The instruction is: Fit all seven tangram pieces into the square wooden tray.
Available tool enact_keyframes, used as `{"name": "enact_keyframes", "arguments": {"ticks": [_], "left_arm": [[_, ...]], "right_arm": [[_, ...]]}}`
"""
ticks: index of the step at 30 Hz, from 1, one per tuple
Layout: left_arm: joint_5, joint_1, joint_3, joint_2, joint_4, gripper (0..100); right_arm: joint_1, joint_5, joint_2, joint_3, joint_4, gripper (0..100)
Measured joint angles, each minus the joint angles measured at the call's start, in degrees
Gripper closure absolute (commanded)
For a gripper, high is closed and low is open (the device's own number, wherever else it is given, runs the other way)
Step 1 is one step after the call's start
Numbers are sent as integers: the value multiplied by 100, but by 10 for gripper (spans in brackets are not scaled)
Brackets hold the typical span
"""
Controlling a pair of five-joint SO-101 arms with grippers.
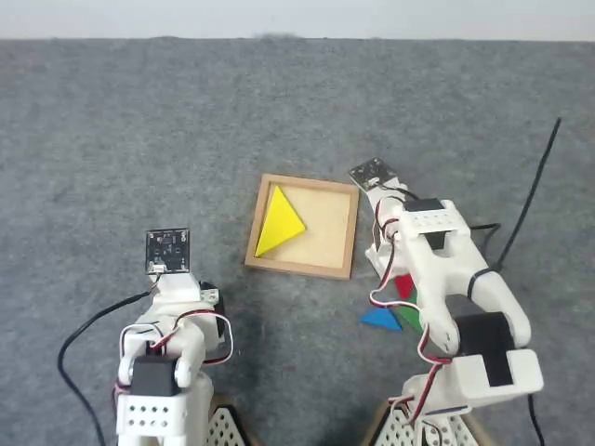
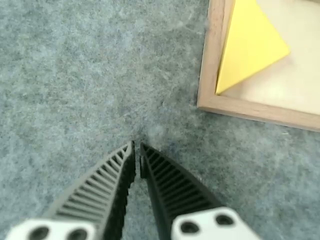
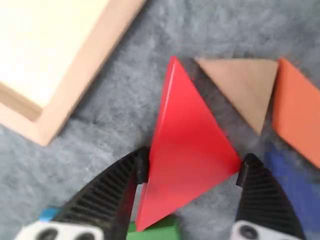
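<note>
Pinching the red triangle (image 3: pixel 185 145) across its width, the right gripper (image 3: pixel 192 162) has one tip on the long edge and the other at the opposite corner, so by the look of it the piece is grasped, not just straddled. It is held a little off the grey mat, just off the near right corner of the square wooden tray (image 1: pixel 299 269). Its long edge runs approx. along the gripper's own reach, and its near end overlaps the green piece (image 1: pixel 409 318). What the next move turns on: the tray sits left and slightly far of the held piece, w/ only the rim between them. The yellow triangle (image 1: pixel 277 223) fills the tray's left side, so the bare floor is on the right, i.e. the side closest to this arm. I'd judge a short lift over the rim, then a leftward carry, is all it needs (the long edge will likely want turning to meet the yellow one). The left gripper (image 2: pixel 137 147) is clenched on nothing, over the mat off the tray's near left corner, so the right arm is clearly the nearer one. Tan triangle (image 3: pixel 242 82) and orange piece (image 3: pixel 300 110) wait just beyond the red one.
</note>
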Motion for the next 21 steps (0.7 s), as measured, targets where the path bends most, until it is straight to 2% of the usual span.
{"name": "enact_keyframes", "arguments": {"ticks": [8,14,21], "left_arm": [[0,0,0,0,0,986],[0,0,0,0,0,986],[0,0,0,0,0,986]], "right_arm": [[-9,-413,0,-9,79,712],[0,-431,0,-9,79,794],[0,-466,-9,-9,79,789]]}}
